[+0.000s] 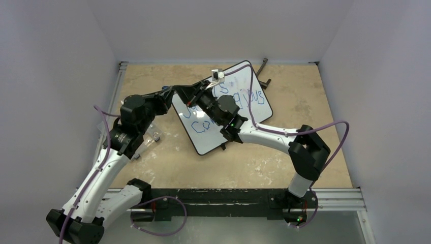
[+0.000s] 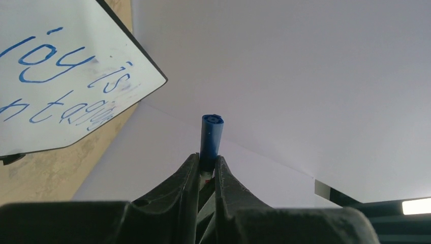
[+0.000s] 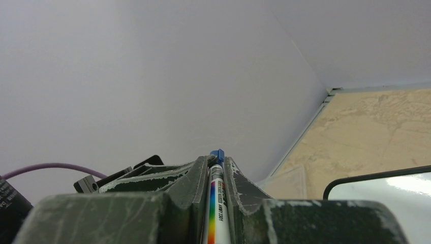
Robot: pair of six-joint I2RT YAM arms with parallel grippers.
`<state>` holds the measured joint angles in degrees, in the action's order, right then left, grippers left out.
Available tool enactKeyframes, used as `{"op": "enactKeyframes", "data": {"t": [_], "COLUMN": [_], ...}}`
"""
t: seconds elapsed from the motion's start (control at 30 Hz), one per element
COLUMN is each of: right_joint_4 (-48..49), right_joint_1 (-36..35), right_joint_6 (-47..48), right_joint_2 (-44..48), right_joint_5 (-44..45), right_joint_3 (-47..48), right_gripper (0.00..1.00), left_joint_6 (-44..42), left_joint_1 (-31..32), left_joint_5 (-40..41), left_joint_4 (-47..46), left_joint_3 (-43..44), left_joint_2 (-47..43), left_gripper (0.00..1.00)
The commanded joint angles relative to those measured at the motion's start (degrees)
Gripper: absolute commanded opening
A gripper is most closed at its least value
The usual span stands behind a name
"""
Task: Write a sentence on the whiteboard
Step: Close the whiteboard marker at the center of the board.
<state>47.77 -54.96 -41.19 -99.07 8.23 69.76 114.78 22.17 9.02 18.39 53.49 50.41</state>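
The whiteboard (image 1: 212, 142) lies tilted at the table's middle, with the blue sentence (image 1: 249, 96) on it, partly hidden by the arms. In the left wrist view the whiteboard (image 2: 51, 20) shows "joy is" above part of "contagious" (image 2: 61, 76). Both grippers meet above the board's left half. My left gripper (image 2: 206, 158) is shut on the marker's blue cap (image 2: 211, 132). My right gripper (image 3: 216, 160) is shut on the white marker (image 3: 216, 213) with a rainbow label, its blue cap (image 3: 217, 152) at the fingertips. The board's corner (image 3: 386, 188) shows at the right.
A black stand piece (image 1: 262, 68) lies behind the board at the back. A clear plastic piece (image 1: 150, 134) lies by the left arm. A small white camera (image 1: 218, 76) sits on my right wrist, above the board. A metal rail (image 1: 335, 195) runs along the front; walls enclose three sides.
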Motion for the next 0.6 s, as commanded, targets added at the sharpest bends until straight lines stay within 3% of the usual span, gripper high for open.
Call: {"op": "enactKeyframes", "data": {"t": [0.0, 0.57], "right_joint_4": [0.4, 11.6], "right_joint_1": [-1.7, 1.3], "right_joint_6": [-3.7, -9.8], "right_joint_2": [1.2, 2.5], "right_joint_5": [-0.2, 1.4], "right_joint_3": [-2.4, -7.8], "right_gripper": [0.00, 0.00], "left_joint_6": [-3.9, -8.6], "left_joint_1": [3.2, 3.2], "left_joint_5": [-15.3, -16.7], "left_joint_4": [-8.4, -8.5], "left_joint_3": [1.4, 2.2], "left_joint_2": [-1.0, -1.5], "left_gripper": [0.12, 0.43]}}
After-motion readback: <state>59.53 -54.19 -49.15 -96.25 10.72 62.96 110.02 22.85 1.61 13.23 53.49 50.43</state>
